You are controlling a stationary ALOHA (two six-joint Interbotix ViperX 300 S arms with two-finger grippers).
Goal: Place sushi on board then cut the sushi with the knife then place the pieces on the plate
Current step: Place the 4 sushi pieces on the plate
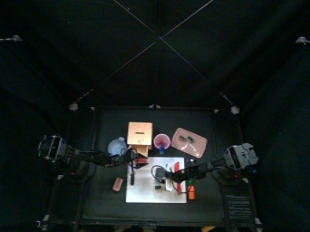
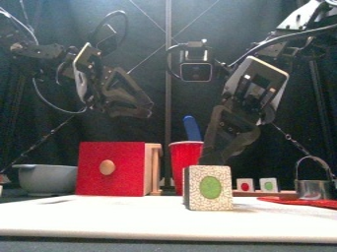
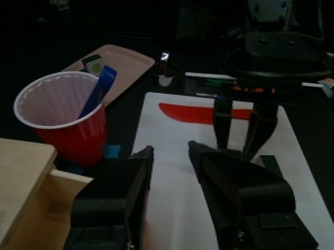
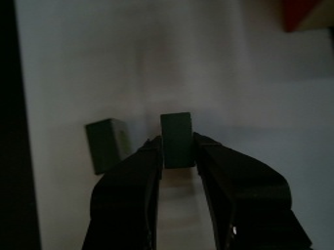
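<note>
A white cutting board (image 1: 164, 192) lies at the table's front. On it stands a dark green sushi piece (image 2: 207, 187) with a green centre. My right gripper (image 4: 179, 146) is shut on a sushi piece (image 4: 179, 125), and a second piece (image 4: 104, 146) stands just beside it. A red toy knife (image 3: 193, 114) lies flat on the board (image 3: 294, 186), close to the right gripper (image 3: 248, 132). My left gripper (image 3: 170, 166) hovers open and empty over the board's left end, next to the red cup (image 3: 62, 115) that holds the blue knife (image 3: 98, 88).
The wooden box with a red drawer front (image 2: 112, 169) stands behind the board, and the blue-grey bowl (image 2: 46, 178) is to its left. At the right are the pink tray (image 1: 190, 141), two small sushi pieces (image 2: 257, 184) and the metal cutter (image 2: 312, 187).
</note>
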